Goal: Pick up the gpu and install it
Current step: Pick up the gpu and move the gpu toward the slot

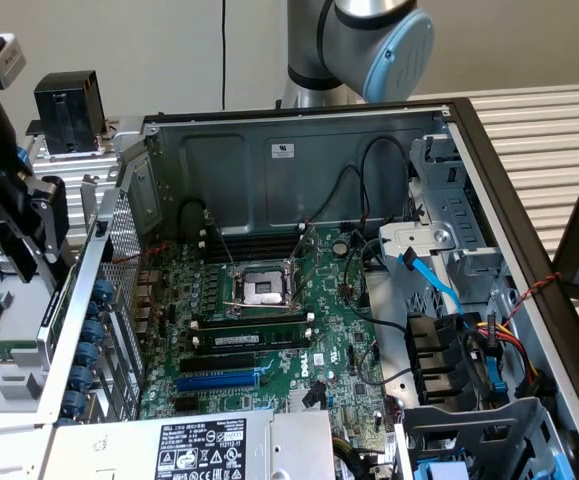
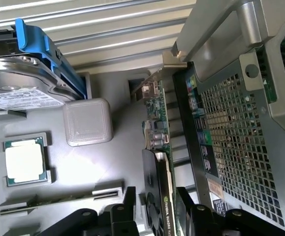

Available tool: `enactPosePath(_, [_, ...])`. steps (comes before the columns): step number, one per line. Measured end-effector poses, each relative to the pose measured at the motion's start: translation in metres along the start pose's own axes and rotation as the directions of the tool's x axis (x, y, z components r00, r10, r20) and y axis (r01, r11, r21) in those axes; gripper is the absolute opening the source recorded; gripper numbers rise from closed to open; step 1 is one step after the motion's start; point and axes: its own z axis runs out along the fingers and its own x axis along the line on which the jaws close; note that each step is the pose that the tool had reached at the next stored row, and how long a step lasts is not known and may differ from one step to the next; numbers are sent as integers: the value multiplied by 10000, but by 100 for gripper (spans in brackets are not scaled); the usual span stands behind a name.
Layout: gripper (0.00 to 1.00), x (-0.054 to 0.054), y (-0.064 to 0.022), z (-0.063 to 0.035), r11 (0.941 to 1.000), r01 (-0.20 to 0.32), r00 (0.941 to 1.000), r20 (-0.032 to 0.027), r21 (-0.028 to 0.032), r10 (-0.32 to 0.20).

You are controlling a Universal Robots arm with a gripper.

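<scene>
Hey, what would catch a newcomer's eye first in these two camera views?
The open grey metal computer case with its large green motherboard dominates the exterior view's middle. In the wrist view, the gpu, a small green card with a black cooler shroud, stands on edge beside the case's perforated metal wall, the open black gripper straddling it. Close by, a square silver processor chip sits in a grey tray.

gpu (image 2: pixel 157 147): green board, black shroud | motherboard (image 1: pixel 344 345): green | drive bracket (image 2: pixel 36 42): blue | case panel (image 2: pixel 236 152): grey, perforated
</scene>
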Motion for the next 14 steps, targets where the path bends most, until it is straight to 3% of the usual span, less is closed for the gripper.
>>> enactPosePath(2, [45,0,0,5,10000,17,9998,191,22,-17])
enactPosePath(3, [45,0,0,11,10000,22,9997,255,14,-22])
enactPosePath(4, [45,0,-1,19,10000,25,9996,283,11,-25])
enactPosePath(14, [45,-22,2,87,10000,31,9994,355,36,-32])
